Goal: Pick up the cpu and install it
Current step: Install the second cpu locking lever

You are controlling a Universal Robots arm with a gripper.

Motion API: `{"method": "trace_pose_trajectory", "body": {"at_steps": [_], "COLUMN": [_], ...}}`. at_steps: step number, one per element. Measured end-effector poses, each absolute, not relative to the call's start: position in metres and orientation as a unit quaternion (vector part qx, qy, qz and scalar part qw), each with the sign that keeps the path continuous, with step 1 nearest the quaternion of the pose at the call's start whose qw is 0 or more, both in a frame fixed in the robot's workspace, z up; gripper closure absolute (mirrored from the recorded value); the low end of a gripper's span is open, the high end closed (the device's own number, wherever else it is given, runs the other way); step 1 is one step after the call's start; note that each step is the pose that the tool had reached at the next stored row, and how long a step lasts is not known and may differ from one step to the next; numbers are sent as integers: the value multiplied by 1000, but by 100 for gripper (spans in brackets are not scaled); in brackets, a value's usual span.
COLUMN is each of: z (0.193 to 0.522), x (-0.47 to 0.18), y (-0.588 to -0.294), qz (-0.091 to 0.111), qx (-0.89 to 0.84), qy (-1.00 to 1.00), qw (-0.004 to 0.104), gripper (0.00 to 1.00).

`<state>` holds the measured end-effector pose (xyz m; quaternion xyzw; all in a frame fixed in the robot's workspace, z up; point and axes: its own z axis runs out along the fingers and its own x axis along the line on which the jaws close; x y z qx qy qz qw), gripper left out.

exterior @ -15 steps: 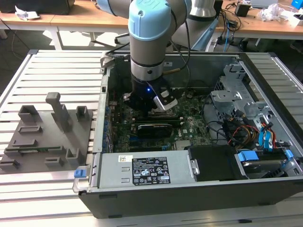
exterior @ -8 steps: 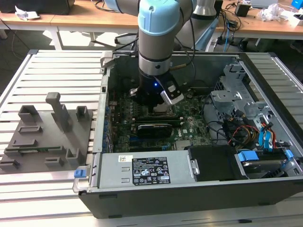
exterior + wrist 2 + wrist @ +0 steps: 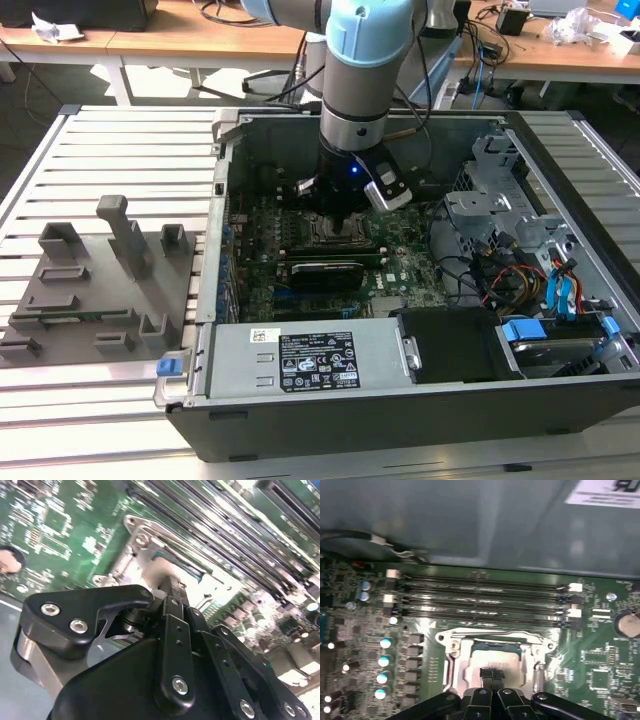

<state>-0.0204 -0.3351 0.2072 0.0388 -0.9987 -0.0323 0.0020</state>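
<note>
Exterior view first: the arm reaches down into an open computer case (image 3: pixel 560 400) lying on a slatted worktop (image 3: pixel 110 140), and the gripper (image 3: pixel 340 222) sits low over the motherboard (image 3: pixel 400 262), just above the cpu socket. A grey fixture block (image 3: pixel 90 290) lies on the worktop at the exterior view's left.

First wrist view: the fingers (image 3: pixel 491 675) are together, tips pressed on the near edge of the cpu (image 3: pixel 495 659), which lies flat inside the metal socket frame (image 3: pixel 451 652) beside the memory slots (image 3: pixel 480 600).

Second wrist view: the gripper (image 3: pixel 162 577) reaches the socket, where the pale cpu (image 3: pixel 150 562) lies right at its tip.
</note>
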Motion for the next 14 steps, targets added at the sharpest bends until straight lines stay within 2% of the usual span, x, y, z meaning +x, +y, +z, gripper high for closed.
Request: {"method": "trace_pose_trajectory", "body": {"at_steps": [4,14], "z": [211,260], "x": [-18,-18], "y": [-334,-331], "qz": [-24,-21], "qx": [39,39], "qy": [-999,-999], "qw": [3,3], "gripper": [89,89]}}
